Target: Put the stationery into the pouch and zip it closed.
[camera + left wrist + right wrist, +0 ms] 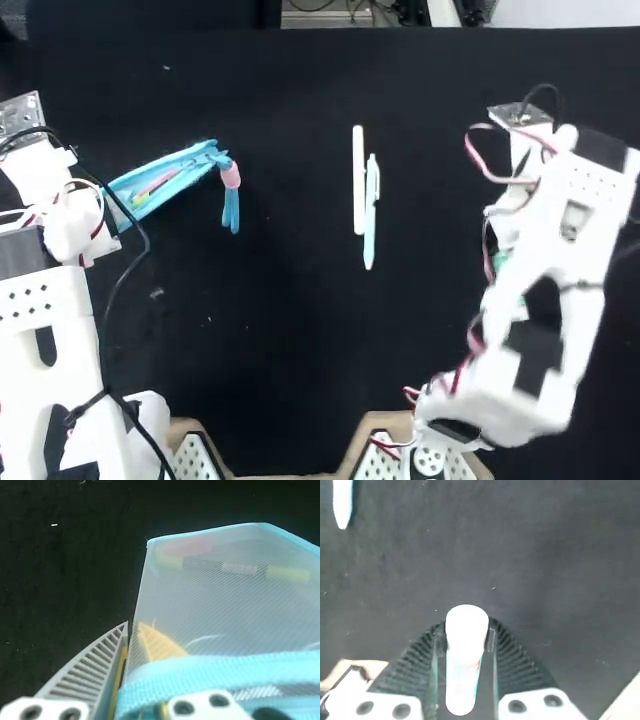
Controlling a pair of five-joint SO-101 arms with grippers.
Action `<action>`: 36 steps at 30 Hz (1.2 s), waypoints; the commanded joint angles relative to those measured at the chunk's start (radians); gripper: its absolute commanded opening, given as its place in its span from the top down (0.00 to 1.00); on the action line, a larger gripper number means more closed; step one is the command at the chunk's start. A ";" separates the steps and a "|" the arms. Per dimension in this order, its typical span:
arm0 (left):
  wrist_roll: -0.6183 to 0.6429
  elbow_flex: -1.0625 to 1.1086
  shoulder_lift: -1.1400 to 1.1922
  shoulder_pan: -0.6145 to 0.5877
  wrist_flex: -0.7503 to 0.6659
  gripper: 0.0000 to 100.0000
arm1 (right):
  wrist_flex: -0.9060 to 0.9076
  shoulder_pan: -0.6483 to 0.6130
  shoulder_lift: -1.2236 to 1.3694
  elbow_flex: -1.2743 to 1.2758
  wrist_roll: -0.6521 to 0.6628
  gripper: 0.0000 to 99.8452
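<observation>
Black cloth covers the bench (300,340). At upper left of the high view, the left tool (142,680) is clamped on the zip edge of the pouch (165,180), apparently to keep its mouth raised and turned toward the centre for loading. Coloured items (182,555) show through the mesh. The right tool (465,627) grips a white stick (465,670) lengthwise — presumably the next piece to insert. A white pen (358,180) and a pale blue pen (371,215) lie side by side at centre, well apart from the pouch — not yet loaded.
</observation>
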 commanded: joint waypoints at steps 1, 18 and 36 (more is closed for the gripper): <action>-0.026 -0.008 0.003 0.062 0.043 0.97 | -0.098 -0.052 -0.302 0.143 -0.015 0.99; -0.135 0.036 -0.328 0.338 0.106 0.97 | -0.230 -0.712 -1.162 0.389 -0.414 0.99; -0.132 0.045 -0.328 0.375 0.104 0.97 | -0.994 -1.243 -1.544 0.955 -0.473 0.99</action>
